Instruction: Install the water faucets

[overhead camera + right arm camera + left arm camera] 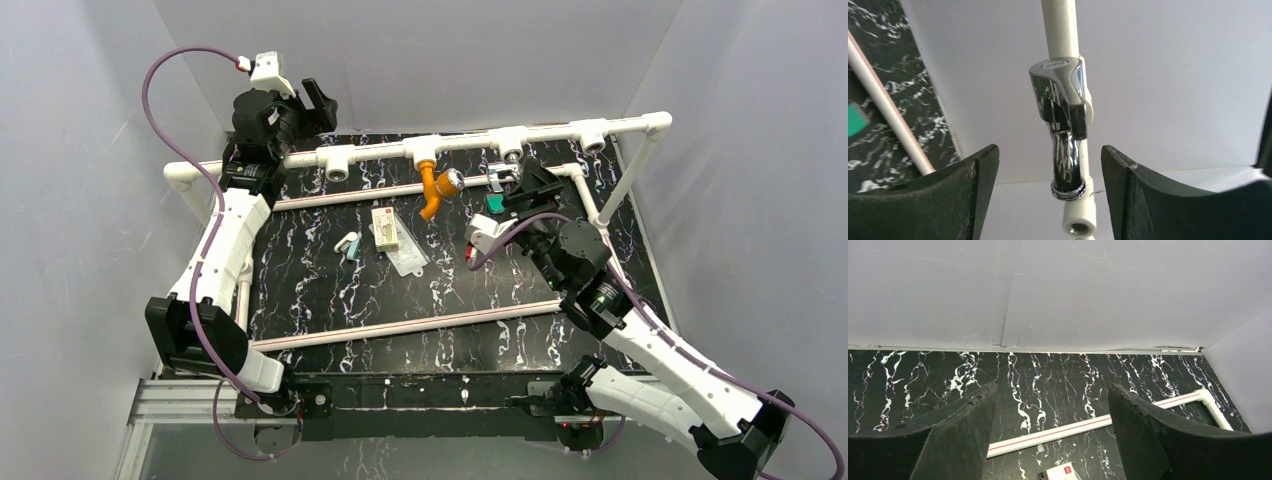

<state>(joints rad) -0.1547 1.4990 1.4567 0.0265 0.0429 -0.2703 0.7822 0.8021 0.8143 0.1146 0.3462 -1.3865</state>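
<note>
Left arm is stretched to the far left corner, wrist raised above the white pipe (pixel 560 132). The left gripper (pixel 1050 390) is spread wide with nothing between its pads, looking down on the black marbled tabletop (pixel 330 300) and the grey back wall (pixel 1058 290).

Right arm reaches forward from the near right, elbow bent. The right gripper (pixel 520 188) is at the pipe's middle-right section, just beside the chrome faucet (pixel 1060 140). In the right wrist view its two black fingers (pixel 968 200) stand apart on either side of the faucet with gaps on both sides, so it is not gripping.

The chrome faucet is shiny silver with a lever handle on top, a faceted body and a ringed spout end, and it hangs against the white pipe at a tee socket (pixel 512 150). Cannot tell how far in it is seated. The orange faucet (pixel 435 190) is plugged into the next tee to the left, with its curved spout toward the near side and a shiny round knob on its right.

A green block (pixel 495 205) lies just below the chrome faucet. A small box (pixel 385 228) lies mid-table on a clear bag.

Writing: there is small print on the chrome lever cap, too small to read. The red label on the box is unreadable.
</note>
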